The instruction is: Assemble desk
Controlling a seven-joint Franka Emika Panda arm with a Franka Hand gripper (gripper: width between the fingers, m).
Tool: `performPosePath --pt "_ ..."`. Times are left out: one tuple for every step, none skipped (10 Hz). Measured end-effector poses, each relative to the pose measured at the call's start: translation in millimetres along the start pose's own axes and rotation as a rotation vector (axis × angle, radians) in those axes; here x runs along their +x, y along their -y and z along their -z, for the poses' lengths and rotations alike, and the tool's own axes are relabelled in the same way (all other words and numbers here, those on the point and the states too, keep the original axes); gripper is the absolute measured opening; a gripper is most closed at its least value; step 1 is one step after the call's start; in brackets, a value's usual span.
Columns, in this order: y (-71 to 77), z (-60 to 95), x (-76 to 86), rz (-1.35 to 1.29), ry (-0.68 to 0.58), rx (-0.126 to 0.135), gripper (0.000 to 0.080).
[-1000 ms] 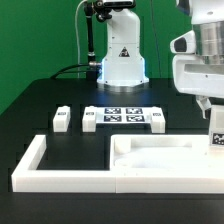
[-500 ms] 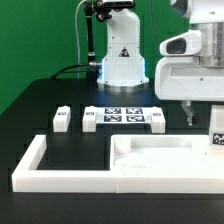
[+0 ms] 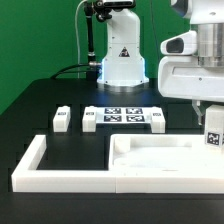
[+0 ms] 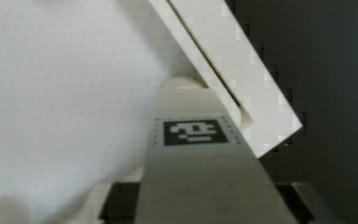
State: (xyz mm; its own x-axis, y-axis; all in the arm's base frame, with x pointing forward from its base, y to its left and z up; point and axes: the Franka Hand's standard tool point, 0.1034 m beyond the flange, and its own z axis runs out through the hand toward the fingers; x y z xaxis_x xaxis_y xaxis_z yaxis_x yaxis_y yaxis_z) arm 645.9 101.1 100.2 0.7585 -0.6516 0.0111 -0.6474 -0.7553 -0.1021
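My gripper [image 3: 207, 118] is at the exterior view's right, shut on a short square white leg [image 3: 213, 138] with a tag on it. It holds the leg upright over the right end of the white tabletop panel [image 3: 160, 155]. In the wrist view the leg [image 4: 197, 150] runs out from between my dark fingers [image 4: 126, 200], over the white tabletop [image 4: 69, 100]. Whether the leg's lower end touches the tabletop is hidden. Three more legs lie on the black table: one [image 3: 62, 119], one [image 3: 90, 120] and one [image 3: 158, 120].
The long white U-shaped rail [image 3: 40, 165] borders the tabletop at the front and sides; its edge also shows in the wrist view [image 4: 229, 60]. The marker board [image 3: 122, 116] lies between the loose legs. The robot base [image 3: 122, 60] stands behind.
My hand has shifted a little toward the exterior view's left and come more into view. The held leg has not risen. The loose legs and the tabletop have not moved.
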Motion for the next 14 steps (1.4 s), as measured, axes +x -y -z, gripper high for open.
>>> performPosePath --pt "0.4 -0.4 -0.3 -0.154 0.006 0.007 0.0288" --pt "-1.9 -0.1 3.1 -0.325 0.025 0.025 0.0288" --pt "-2.2 -0.5 3.0 -0.523 0.057 0.046 0.0289" --pt "-0.9 -0.4 2.4 -0.649 0.08 0.056 0.0289" --pt "1.8 -0.9 1.7 -0.834 0.103 0.076 0.0291" --pt "3.6 -1.8 0.5 -0.999 0.118 0.097 0.0291" --pt "4.6 -1.8 -0.4 -1.048 0.123 0.096 0.0291" --pt "6.1 -1.3 -0.2 -1.14 0.127 0.095 0.0291" --pt "7.0 -1.2 -0.1 -1.188 0.126 0.098 0.0291" --pt "7.7 -1.5 -0.7 -1.217 0.125 0.099 0.0291" --pt "7.6 -1.7 -0.7 -1.213 0.125 0.099 0.0396" --pt "7.6 -2.0 -0.9 -1.203 0.124 0.099 0.0396" --pt "8.0 -1.7 -1.7 -1.138 0.118 0.098 0.0535" --pt "11.0 0.1 -6.6 -0.975 0.097 0.082 0.0617"
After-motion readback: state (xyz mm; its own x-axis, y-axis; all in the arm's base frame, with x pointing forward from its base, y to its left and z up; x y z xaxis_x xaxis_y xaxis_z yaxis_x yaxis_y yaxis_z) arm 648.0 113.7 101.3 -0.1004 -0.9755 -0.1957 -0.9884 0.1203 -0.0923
